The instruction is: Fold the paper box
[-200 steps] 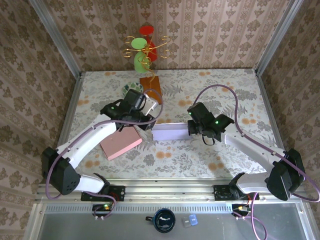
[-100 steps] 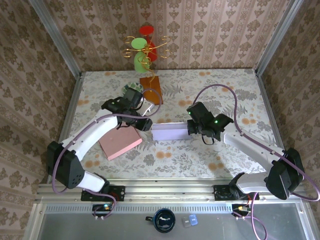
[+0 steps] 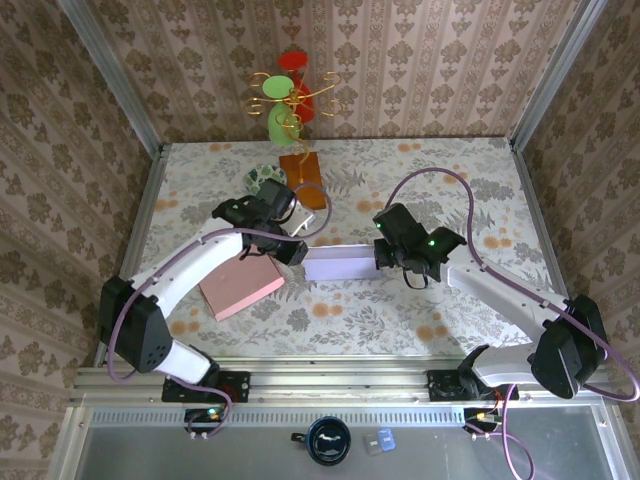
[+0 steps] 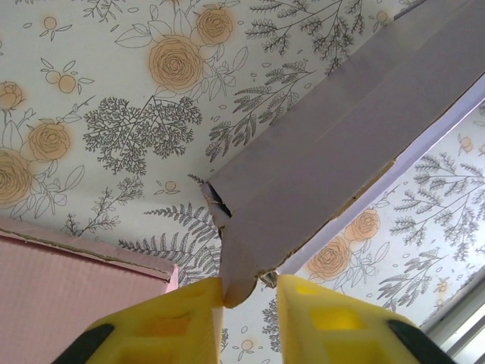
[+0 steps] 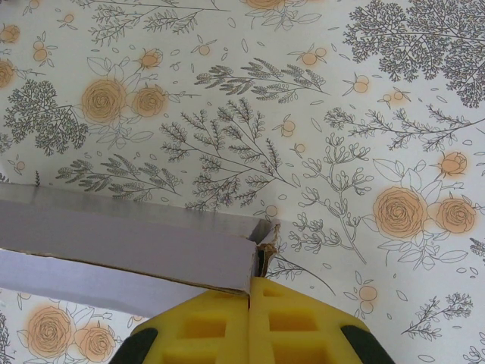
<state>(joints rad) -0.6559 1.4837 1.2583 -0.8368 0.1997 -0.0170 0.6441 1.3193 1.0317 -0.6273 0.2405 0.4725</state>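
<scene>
The left pincer [image 4: 250, 299] is closing on the left corner of the paper box [image 3: 340, 263], and the right pincer [image 5: 250, 303] is squeezed tight on its right edge. The box lies mid-surface [image 3: 450, 170], both ends hidden from above; a pink box [image 3: 238, 287] lies partly under the left arm [image 3: 190, 270]

white arms [image 3: 190, 272] with black joints [image 3: 130, 330], purple cables [image 3: 440, 172] and yellow finger pads [image 4: 326, 318].
</scene>
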